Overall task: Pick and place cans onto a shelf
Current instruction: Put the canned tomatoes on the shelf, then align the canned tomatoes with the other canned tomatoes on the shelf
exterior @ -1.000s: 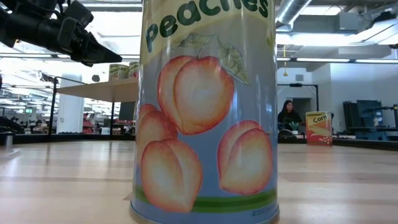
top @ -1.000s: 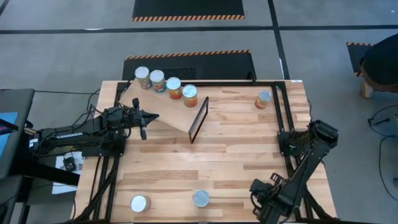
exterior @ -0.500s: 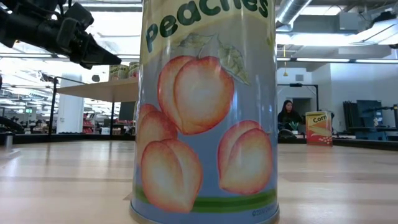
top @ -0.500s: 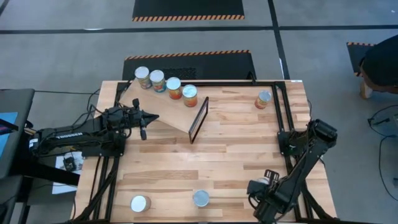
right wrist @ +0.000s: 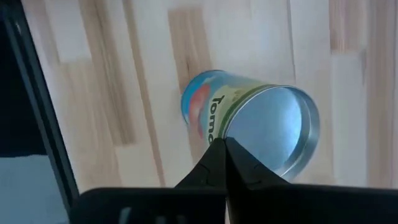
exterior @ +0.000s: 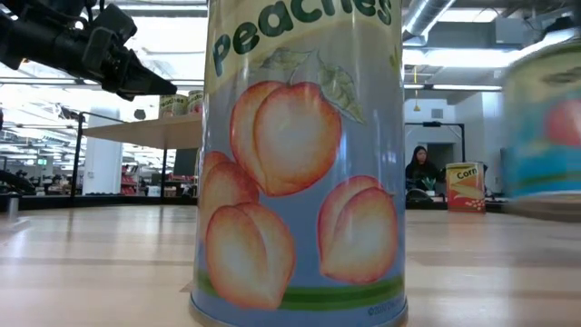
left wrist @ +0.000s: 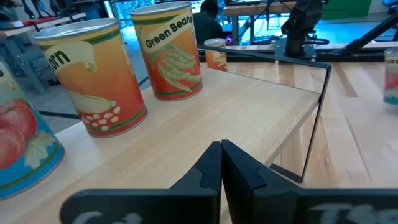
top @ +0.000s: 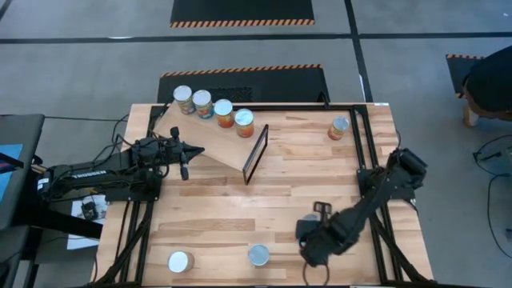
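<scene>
The shelf (top: 214,146), a slanted plywood board with a black frame (top: 256,152) at its right end, carries several cans (top: 212,108) along its far edge. My right gripper (right wrist: 221,144) hangs near the table's near edge, right of centre (top: 312,224), shut on a blue tomato can (right wrist: 249,118), which shows blurred at the right of the low view (exterior: 549,118). My left gripper (left wrist: 221,146) is shut and hovers level over the shelf's left end (top: 189,150). Three more cans stand on the table: far right (top: 339,128), near centre (top: 258,255), near left (top: 180,261). My right gripper has the tomato can by the rim of its top (right wrist: 229,132). One fingertip lies on the lid side and one on the label side. The fingers come from above, pointing almost straight down. The can hangs tilted below them, and in the low view its bottom looks clear of the table.
The peaches can (exterior: 300,163) stands right in front of the low camera, just left of the carried can. A black frame (top: 364,144) runs along the table's right and far sides. Bare wood (top: 240,208) lies between the shelf and the near cans. A person sits far behind.
My right gripper has swung from the table's near right corner toward the left along the near edge, rising a little and rolling about its own line. The tomato can has come with it and has entered the low view from the right.
</scene>
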### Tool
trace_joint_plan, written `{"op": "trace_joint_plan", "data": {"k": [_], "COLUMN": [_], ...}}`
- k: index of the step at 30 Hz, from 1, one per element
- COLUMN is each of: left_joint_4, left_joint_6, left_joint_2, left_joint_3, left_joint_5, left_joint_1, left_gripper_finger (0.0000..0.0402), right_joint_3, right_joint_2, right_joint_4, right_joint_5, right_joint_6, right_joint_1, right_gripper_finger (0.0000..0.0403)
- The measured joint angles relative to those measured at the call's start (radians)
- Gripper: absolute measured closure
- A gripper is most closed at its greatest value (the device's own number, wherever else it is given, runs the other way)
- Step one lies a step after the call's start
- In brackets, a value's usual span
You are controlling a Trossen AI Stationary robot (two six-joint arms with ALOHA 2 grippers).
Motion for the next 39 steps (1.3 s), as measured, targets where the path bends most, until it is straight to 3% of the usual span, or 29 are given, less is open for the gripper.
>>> {"op": "trace_joint_plan", "data": {"k": [23, 31, 39], "left_joint_4": [-0.018, -0.035, -0.057], "left_joint_6": [-0.006, -0.01, -0.012], "left_joint_2": [0.0, 0.0, 0.001], "left_joint_3": [0.0, 0.0, 0.0], "left_joint_5": [-0.022, -0.022, -0.048], "left_joint_1": [0.0, 0.0, -0.002], "left_gripper_finger": [0.0401, 0.0401, 0.0401], "right_joint_3": [0.0, 0.006, 0.014], "right_joint_2": [0.001, 0.088, 0.157], "right_joint_4": [0.493, 0.591, 0.569], "right_joint_5": [0.121, 0.132, 0.128], "right_joint_6": [-0.68, -0.755, -0.75], "right_joint_1": [-0.263, -0.303, -0.279], "right_gripper_finger": [0.0396, 0.0396, 0.0396]}}
